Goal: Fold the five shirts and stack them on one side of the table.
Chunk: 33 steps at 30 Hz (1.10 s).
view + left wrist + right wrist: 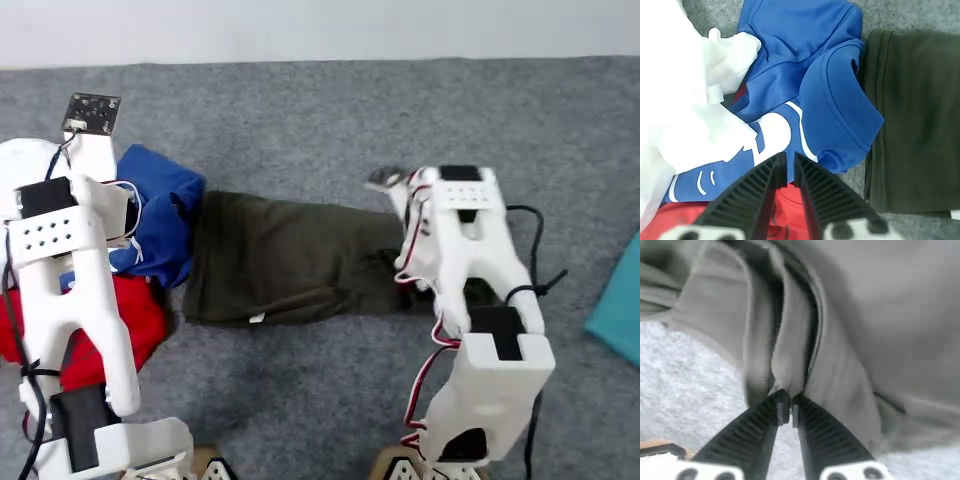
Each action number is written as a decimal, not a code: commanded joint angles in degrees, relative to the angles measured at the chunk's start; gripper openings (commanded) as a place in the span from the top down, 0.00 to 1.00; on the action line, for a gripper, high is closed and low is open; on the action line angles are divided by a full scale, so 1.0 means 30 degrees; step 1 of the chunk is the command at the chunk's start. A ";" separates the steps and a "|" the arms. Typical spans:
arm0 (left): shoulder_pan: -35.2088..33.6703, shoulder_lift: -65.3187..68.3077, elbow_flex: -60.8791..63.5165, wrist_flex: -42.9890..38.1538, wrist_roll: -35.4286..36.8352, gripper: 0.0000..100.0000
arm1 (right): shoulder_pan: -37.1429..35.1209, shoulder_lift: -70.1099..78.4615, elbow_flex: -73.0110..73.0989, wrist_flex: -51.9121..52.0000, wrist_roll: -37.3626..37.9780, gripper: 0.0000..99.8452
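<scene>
Squarely in right pincer (786,409): olive shirt (875,325)

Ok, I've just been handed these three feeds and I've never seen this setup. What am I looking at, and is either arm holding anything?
The wide picture looks down on a grey table with two white robot arms. The other two pictures come from a camera on each arm's wrist, looking along its black gripper. A dark green shirt lies in the middle. A blue shirt, a red shirt and a white shirt are bunched by the left arm, and a teal shirt lies beyond the right arm. The right gripper is shut on a fold of the dark green shirt. The left gripper hangs shut over the blue shirt, seemingly holding nothing.
</scene>
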 commanded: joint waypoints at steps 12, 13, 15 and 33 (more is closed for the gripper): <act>0.0000 -0.1084 0.0190 -0.0205 0.0029 0.96 | 0.0542 0.1744 -0.3282 -0.1187 0.0967 0.99; 0.0000 -0.1084 0.0308 -0.0205 0.0029 0.96 | 0.0542 0.2007 -0.3780 -0.1216 0.0967 0.99; 0.0000 -0.1084 0.0542 -0.0205 0.0029 0.96 | 0.0542 0.2593 -0.5158 -0.1216 0.0967 0.99; -0.0029 -0.1114 0.0689 0.0088 -0.0059 0.96 | 0.3150 0.7223 -1.5267 0.2242 0.0615 0.83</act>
